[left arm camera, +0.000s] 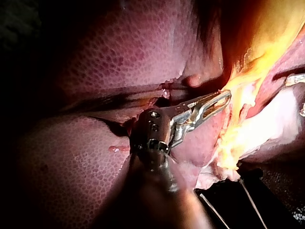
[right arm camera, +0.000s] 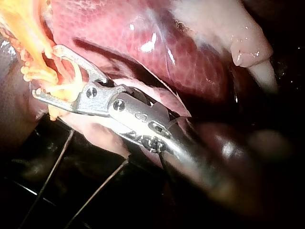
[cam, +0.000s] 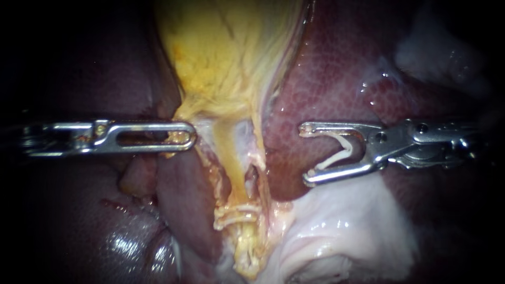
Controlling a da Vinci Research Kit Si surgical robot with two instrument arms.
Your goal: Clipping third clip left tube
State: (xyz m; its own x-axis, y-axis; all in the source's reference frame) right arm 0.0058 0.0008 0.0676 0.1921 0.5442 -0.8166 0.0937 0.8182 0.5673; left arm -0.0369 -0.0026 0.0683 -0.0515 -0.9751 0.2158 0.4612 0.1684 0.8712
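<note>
In the endoscope view the third clip is not yet on. The left tube (cam: 233, 171) runs down from the gallbladder (cam: 231, 52) as a yellow strand. Lower on it, two pale bands (cam: 235, 210) cross it close together; I take these for clips already in place, though they are too small to be sure. Placing the third one is all still to do, I judge.

The right instrument (cam: 305, 154) lies level to the right of the tube, over the liver (cam: 326, 79), near the tube but clear of it. Its jaws stand wide apart, and an open white clip (cam: 339, 152) sits between them, touching both, so the clip is loaded and unfired. The tube is not between the jaws.

The left instrument (cam: 184, 135) comes in level on the other side of the tube. Its slotted jaws lie together, their tip at the gallbladder's yellow edge just above the tube. Yellow tissue shows through the slot, so they seem clamped on that edge.

In the left wrist view the jaws are together again, with the tip pressed into the yellow tissue.

In the right wrist view the jaws gape, the clip seated inside. Yellow tissue lies just ahead of them. How close the tube is, I cannot tell from here.
</note>
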